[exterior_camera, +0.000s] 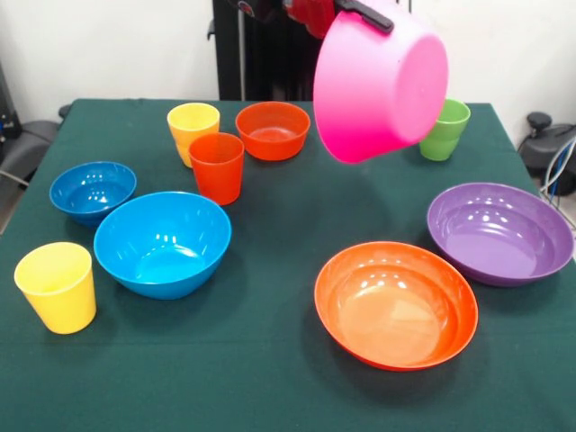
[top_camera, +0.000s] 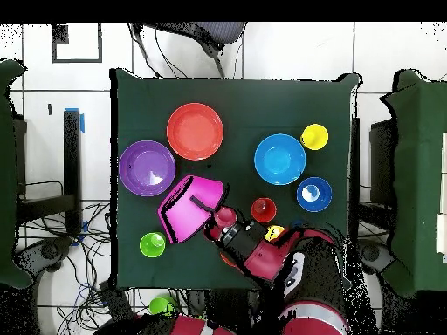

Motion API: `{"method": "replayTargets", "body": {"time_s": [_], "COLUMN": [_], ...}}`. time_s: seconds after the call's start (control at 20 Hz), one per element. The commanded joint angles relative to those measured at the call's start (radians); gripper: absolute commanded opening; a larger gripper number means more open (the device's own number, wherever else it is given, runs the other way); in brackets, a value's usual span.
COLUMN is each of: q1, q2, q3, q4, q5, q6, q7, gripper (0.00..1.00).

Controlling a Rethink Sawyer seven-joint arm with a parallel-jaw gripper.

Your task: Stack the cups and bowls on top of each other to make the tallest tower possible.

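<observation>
My gripper (exterior_camera: 364,13) is shut on the rim of the large pink bowl (exterior_camera: 380,83), which hangs tilted in the air with its base toward the camera. Overhead, the gripper (top_camera: 208,209) and pink bowl (top_camera: 185,211) hover between the purple bowl (top_camera: 147,167) and the green cup (top_camera: 152,244). On the cloth, each standing alone, are a medium blue bowl (exterior_camera: 163,243), a small blue bowl (exterior_camera: 92,191), a small orange bowl (exterior_camera: 273,130), a wide orange bowl (exterior_camera: 396,303), a purple bowl (exterior_camera: 499,232), two yellow cups (exterior_camera: 56,286) (exterior_camera: 193,130), an orange-red cup (exterior_camera: 217,167) and a green cup (exterior_camera: 445,129). No tower stands.
A dark green cloth covers the table (exterior_camera: 270,387). My arm (top_camera: 262,253) reaches over the table's near edge overhead and hides the small orange bowl there. Chairs and cables surround the table.
</observation>
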Motion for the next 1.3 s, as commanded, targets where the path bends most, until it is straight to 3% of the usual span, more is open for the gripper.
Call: {"method": "replayTargets", "body": {"time_s": [0.05, 0.35, 1.3], "q1": [-0.026, -0.04, -0.05], "q2": [0.076, 0.1, 0.062], "q3": [0.068, 0.072, 0.075], "q4": [-0.078, -0.095, -0.08], "q5": [-0.07, -0.08, -0.047], "q6": [-0.033, -0.068, -0.205], "q7": [-0.356, -0.379, -0.288], "gripper": [0.0, 0.0, 0.0]}}
